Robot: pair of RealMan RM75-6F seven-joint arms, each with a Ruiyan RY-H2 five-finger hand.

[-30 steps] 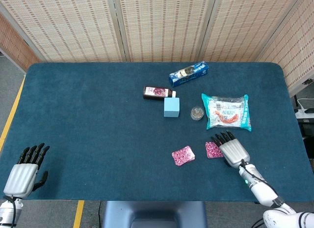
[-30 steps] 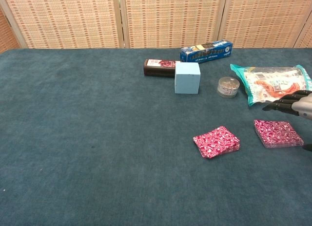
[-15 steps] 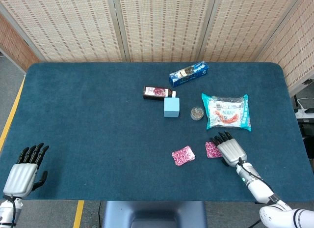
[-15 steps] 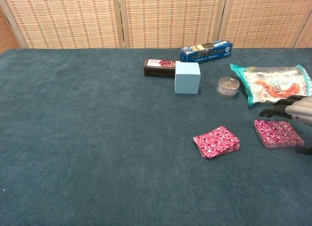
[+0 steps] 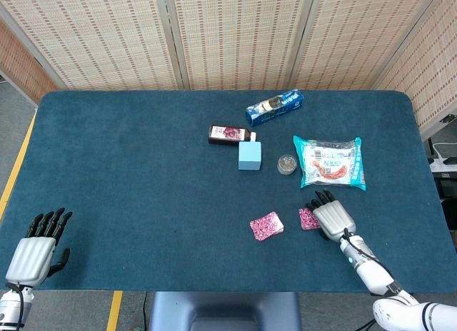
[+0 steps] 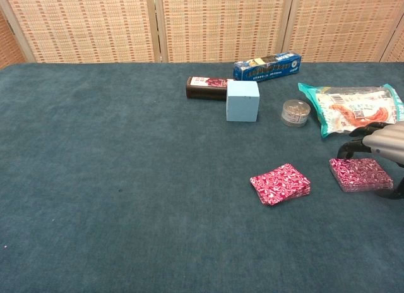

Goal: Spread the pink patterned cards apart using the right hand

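From the head camera: dark teal felt-covered table [image 5: 143, 188] before woven bamboo screen panels [image 5: 235, 35]. Near the table's 5 o'clock edge, two stacks of pink patterned cards: left stack of pink patterned cards [image 5: 266, 225] lying apart, right stack of pink patterned cards [image 5: 309, 217] partly covered by the silver right hand [image 5: 330, 215], black fingers stretched forward and slightly apart, pointing toward 11 o'clock; contact with the cards impossible to confirm from here. At 7 o'clock, over the table's corner, silver left hand [image 5: 36, 249], fingers straight and spread, holding nothing. Between 11 and 1 o'clock from the cards: teal plastic snack packet [image 5: 330, 161], small round clear jar [image 5: 286, 164], pale blue cube [image 5: 250, 155], dark brown bottle with a pink label [image 5: 230, 134] lying on its side, blue rectangular box [image 5: 275, 106]. From the chest camera: left card stack [image 6: 280, 183] well clear of the right stack [image 6: 360, 173]; right hand [image 6: 384, 148] at the frame's 3 o'clock edge, dark fingers arched over the right stack's far edge, tips seemingly down at the cards, nothing gripped. Snack packet [image 6: 351, 108], jar [image 6: 295, 112], cube [image 6: 243, 100], bottle [image 6: 206, 88] and box [image 6: 267, 65] beyond, toward 12 o'clock.
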